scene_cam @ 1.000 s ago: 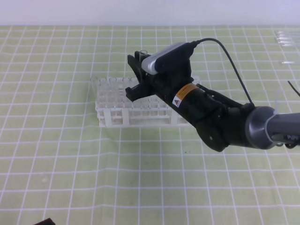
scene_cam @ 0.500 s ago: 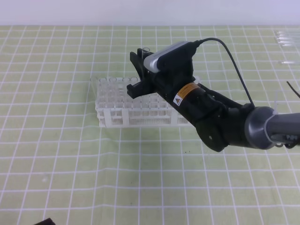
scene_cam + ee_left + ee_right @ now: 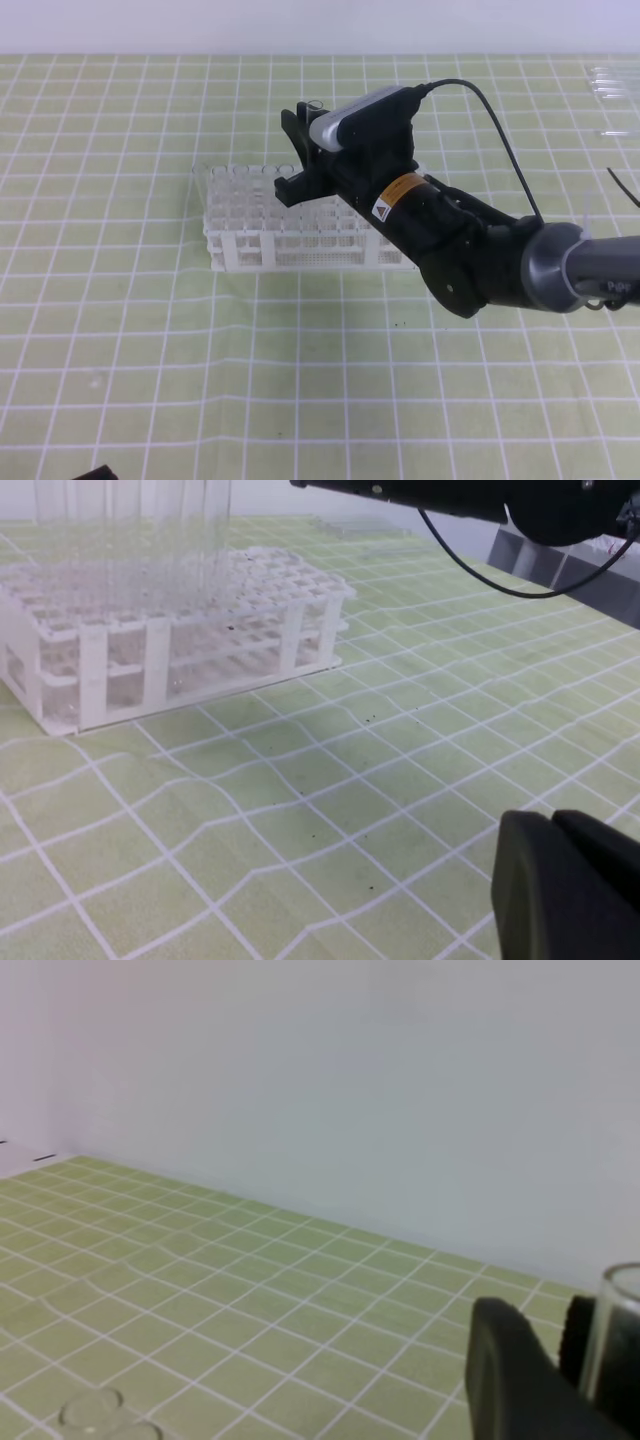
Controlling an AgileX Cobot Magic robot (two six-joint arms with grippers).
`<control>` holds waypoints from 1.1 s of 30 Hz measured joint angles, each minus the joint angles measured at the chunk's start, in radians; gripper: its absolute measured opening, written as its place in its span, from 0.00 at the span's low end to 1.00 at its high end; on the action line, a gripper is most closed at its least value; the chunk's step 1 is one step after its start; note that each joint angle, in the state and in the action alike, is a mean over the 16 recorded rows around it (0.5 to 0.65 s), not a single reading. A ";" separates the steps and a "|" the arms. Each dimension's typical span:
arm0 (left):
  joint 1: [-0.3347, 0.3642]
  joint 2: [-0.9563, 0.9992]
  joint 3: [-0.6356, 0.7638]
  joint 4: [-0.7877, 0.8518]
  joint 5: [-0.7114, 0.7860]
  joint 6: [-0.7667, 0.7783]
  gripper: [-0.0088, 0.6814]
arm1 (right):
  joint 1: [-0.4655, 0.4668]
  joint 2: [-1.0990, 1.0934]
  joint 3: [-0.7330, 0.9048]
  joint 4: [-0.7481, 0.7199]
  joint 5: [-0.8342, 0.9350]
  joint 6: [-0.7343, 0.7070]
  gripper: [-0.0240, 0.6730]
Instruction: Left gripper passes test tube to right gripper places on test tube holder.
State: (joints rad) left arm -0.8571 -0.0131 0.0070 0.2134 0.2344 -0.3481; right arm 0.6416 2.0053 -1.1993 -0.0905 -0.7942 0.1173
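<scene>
The right gripper (image 3: 300,150) clasped the test tube (image 3: 313,105) above the rack (image 3: 250,245); the left gripper (image 3: 570,890) sat clenched, empty

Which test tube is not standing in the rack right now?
The test tube gripped in the right hand, held above the white rack; the other tubes stand in its cells.

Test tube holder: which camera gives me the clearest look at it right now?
The left wrist view: the test tube holder fills its upper left from the side, showing its cells, tiers and legs, with tubes standing in it. The exterior high view shows it from above, its right part hidden behind the right gripper. The right wrist view shows none of it.
</scene>
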 joint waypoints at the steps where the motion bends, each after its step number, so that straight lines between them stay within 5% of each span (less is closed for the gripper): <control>1: 0.000 0.001 -0.001 0.000 0.001 0.000 0.01 | 0.000 0.000 0.000 -0.001 0.000 0.001 0.16; 33: 0.000 -0.004 0.002 0.000 -0.001 0.002 0.01 | 0.009 0.032 -0.006 -0.030 -0.004 0.018 0.16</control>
State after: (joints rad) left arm -0.8570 -0.0170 0.0091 0.2136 0.2335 -0.3462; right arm 0.6501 2.0369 -1.2057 -0.1202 -0.7986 0.1357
